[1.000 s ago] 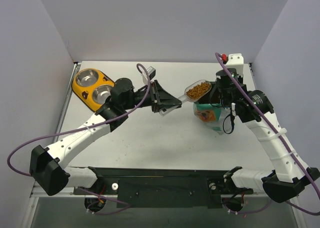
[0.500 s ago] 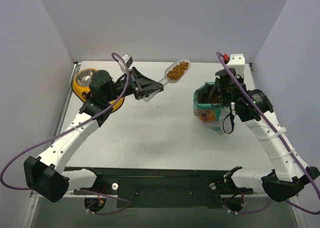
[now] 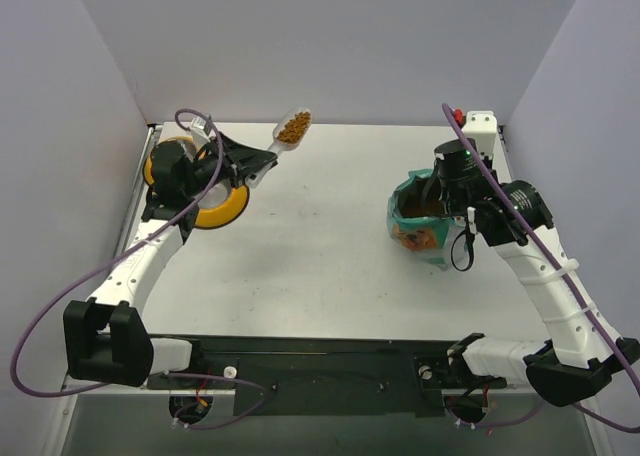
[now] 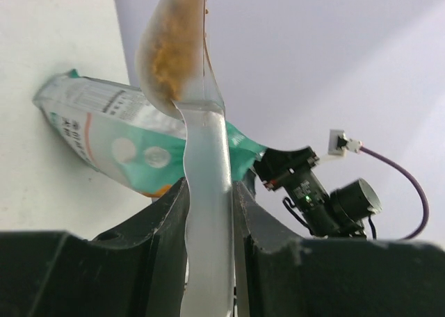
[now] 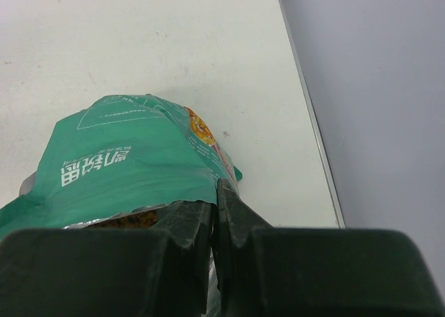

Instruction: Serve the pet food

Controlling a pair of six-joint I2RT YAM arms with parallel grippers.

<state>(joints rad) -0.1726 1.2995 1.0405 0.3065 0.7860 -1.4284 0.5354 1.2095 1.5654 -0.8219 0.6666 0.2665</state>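
Observation:
My left gripper [image 3: 250, 163] is shut on the handle of a clear plastic scoop [image 3: 285, 136] and holds it raised at the far left. The scoop holds brown kibble, the pet food [image 3: 293, 128]. In the left wrist view the scoop [image 4: 201, 157] runs up between my fingers with kibble [image 4: 170, 49] in its bowl. The yellow feeder [image 3: 218, 206] lies under my left wrist, mostly hidden. My right gripper [image 3: 437, 188] is shut on the rim of the open teal pouch [image 3: 415, 221]. The right wrist view shows the pouch [image 5: 118, 167] and kibble [image 5: 128, 222] at its mouth.
White walls close the table at the back and sides. A red-capped white block on my right wrist shows at the far right corner. Purple cables hang from both arms. A black rail [image 3: 320, 361] runs along the near edge.
My left arm has swung left with the filled scoop, from beside the pouch to above the yellow feeder. My right gripper has stayed on the pouch.

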